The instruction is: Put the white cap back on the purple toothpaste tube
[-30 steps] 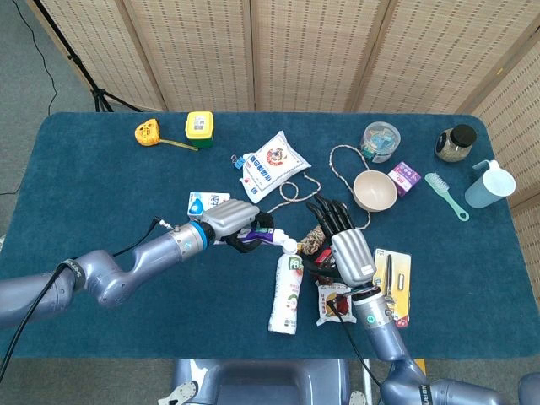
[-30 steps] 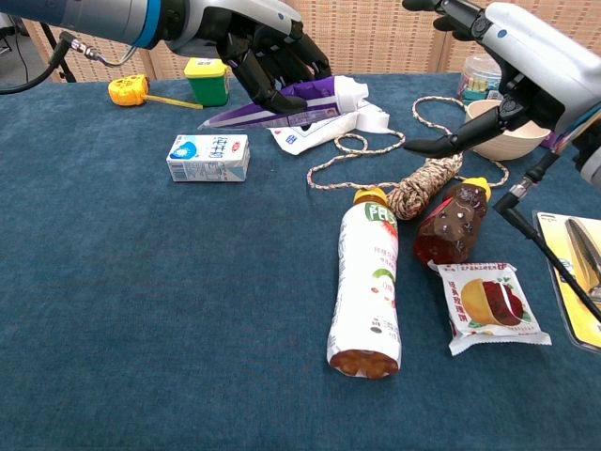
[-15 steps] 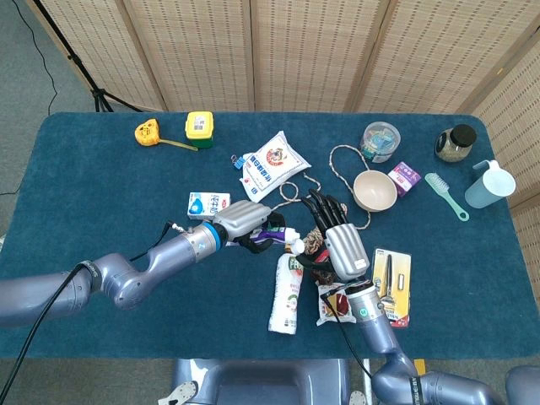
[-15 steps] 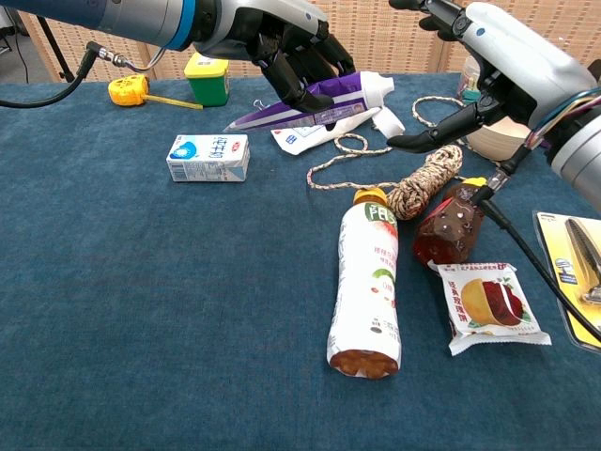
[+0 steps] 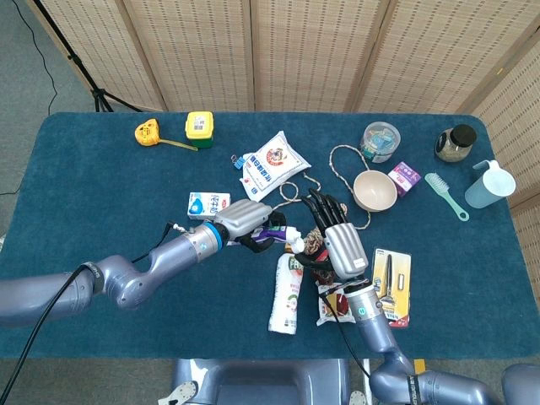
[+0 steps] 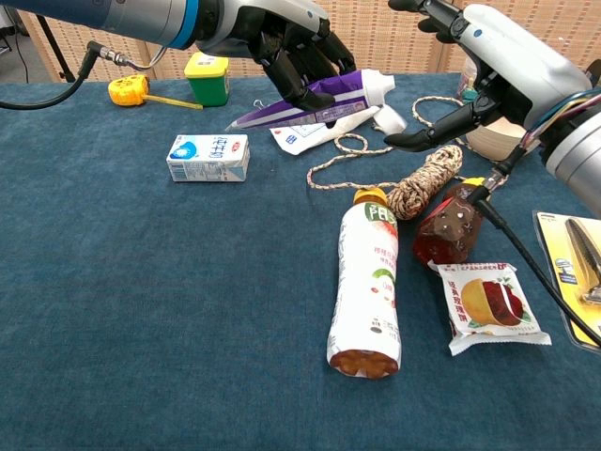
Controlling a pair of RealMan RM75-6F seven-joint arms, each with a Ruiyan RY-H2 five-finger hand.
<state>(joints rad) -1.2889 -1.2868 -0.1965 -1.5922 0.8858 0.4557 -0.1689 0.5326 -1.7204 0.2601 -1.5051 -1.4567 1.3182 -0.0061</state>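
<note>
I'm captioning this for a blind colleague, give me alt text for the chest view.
The left hand holds a purple toothpaste tube above a blue table, its white end toward the right hand, whose fingers are spread. Below lie a coiled rope and a white bottle.

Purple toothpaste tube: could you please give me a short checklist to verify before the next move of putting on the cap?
1. Left hand grips the purple toothpaste tube, lifted off the table: ok.
2. The tube's white end points towards the right hand: ok.
3. White cap located: cannot tell. The white end may be the cap or the bare neck, and a small white piece just past it may be the cap.
4. Right hand holds the cap: not ok. Its fingers are spread, with nothing seen in them.
5. Space under the right hand is free: not ok. The rope bundle lies just below it.
</note>
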